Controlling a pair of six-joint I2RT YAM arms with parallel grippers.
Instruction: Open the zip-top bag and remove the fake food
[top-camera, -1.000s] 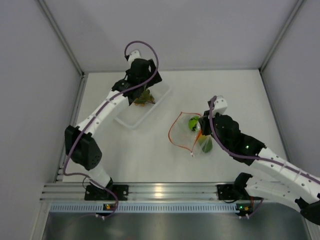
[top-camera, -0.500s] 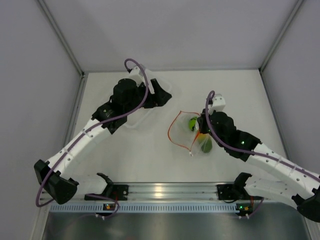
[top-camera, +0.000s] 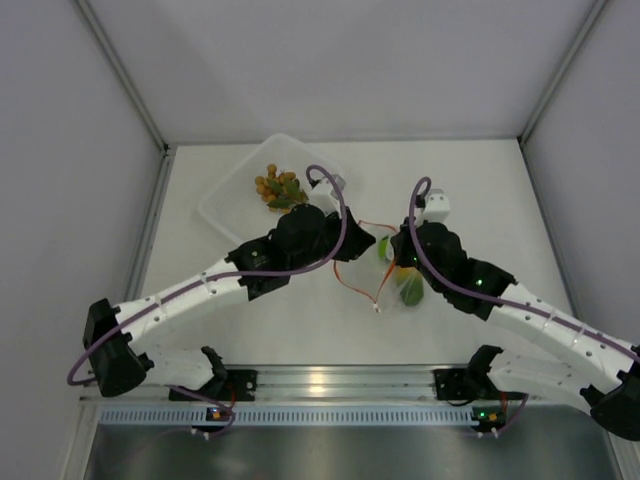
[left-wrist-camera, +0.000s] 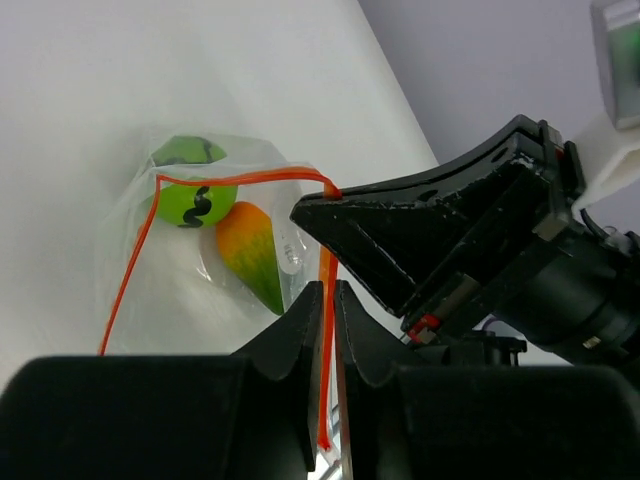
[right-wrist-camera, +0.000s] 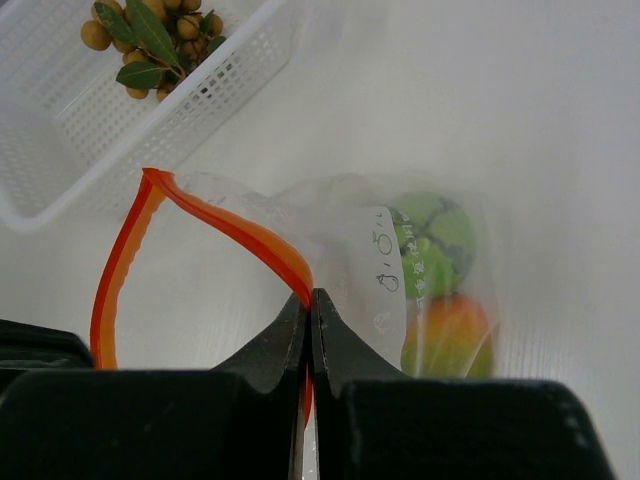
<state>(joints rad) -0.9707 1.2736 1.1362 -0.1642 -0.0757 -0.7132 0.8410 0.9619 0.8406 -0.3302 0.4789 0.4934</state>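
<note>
The zip-top bag (top-camera: 385, 280) lies mid-table with its red-orange strip (top-camera: 342, 272) pulled into an open loop. My left gripper (left-wrist-camera: 328, 300) is nearly shut and empty, seen from above as the left gripper (top-camera: 362, 240) at the bag's far left corner. My right gripper (right-wrist-camera: 308, 300) is shut on one side of the strip, directly facing the left one. Inside the bag (right-wrist-camera: 340, 230) sit a green ball (right-wrist-camera: 435, 240) and an orange-and-green mango (right-wrist-camera: 450, 335). The ball (left-wrist-camera: 195, 200) and mango (left-wrist-camera: 250, 255) also show through the mouth.
A clear perforated tray (top-camera: 215, 205) stands at the back left, holding a cluster of tan-brown balls with green leaves (top-camera: 278, 187). The tray (right-wrist-camera: 60, 150) lies just beyond the bag's mouth. Grey walls enclose the table on three sides.
My left arm swung from the tray over to the bag, leaving the brown cluster in the tray, and its jaws nearly closed, empty. The right gripper kept its hold.
</note>
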